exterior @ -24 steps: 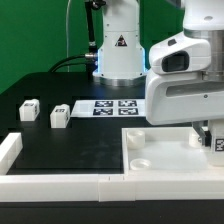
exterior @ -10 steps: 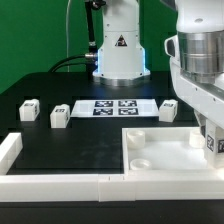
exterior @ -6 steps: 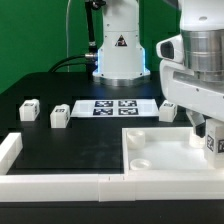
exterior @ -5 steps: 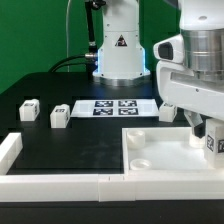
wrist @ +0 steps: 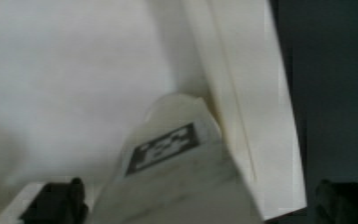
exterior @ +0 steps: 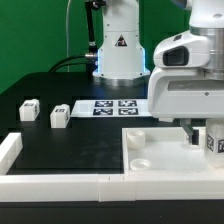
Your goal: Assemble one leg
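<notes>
A small white leg (exterior: 214, 141) with a black-and-white marker stands upright in the large white square panel (exterior: 160, 150) by its wall on the exterior view's right. My gripper (exterior: 203, 134) hangs over it. In the wrist view the leg (wrist: 172, 160) sits between my gripper's (wrist: 202, 206) two dark fingertips (wrist: 60, 200), which stand apart on either side of it with a gap showing at one side. Two more legs (exterior: 29, 109) (exterior: 59, 117) stand on the black table at the exterior view's left. A fourth leg is hidden behind the arm.
The marker board (exterior: 112, 107) lies at the middle back. Long white bars run along the front (exterior: 60, 181) and the exterior view's left (exterior: 9, 150). The robot base (exterior: 118, 45) stands behind. The panel's raised rim (wrist: 247, 90) runs beside the leg.
The arm's head has turned, now covering the leg that stood behind the panel. The leg in the panel has not moved.
</notes>
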Motion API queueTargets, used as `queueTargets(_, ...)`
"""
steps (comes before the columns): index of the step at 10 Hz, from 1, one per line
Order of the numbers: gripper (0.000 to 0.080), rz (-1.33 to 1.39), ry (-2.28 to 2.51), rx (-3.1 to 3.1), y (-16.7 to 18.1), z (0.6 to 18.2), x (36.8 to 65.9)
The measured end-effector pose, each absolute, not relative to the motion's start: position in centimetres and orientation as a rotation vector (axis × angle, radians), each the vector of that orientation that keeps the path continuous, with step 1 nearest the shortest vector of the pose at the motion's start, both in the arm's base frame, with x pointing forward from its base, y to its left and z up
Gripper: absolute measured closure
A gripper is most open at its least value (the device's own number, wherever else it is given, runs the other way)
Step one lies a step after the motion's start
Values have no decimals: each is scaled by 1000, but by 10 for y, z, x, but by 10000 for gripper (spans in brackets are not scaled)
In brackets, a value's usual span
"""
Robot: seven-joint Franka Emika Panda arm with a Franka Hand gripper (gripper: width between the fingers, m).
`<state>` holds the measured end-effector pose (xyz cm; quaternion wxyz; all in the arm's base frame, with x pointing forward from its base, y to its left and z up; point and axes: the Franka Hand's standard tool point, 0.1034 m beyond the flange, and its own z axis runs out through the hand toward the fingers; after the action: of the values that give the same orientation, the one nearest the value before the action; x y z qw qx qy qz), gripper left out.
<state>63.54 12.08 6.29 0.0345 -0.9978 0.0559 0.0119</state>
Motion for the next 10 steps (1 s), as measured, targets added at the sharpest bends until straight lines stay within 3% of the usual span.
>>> queueTargets(3, 151, 50, -52, -3075, 116, 60, 633)
queueTargets(5, 403, 51, -49, -3075, 116, 60, 633)
queueTargets(6, 403, 51, -48, -3075, 116, 60, 633)
queueTargets(7, 509, 53, -14, -3074, 116, 60, 633)
queueTargets(10, 509, 62, 162, -3056, 113, 59, 633)
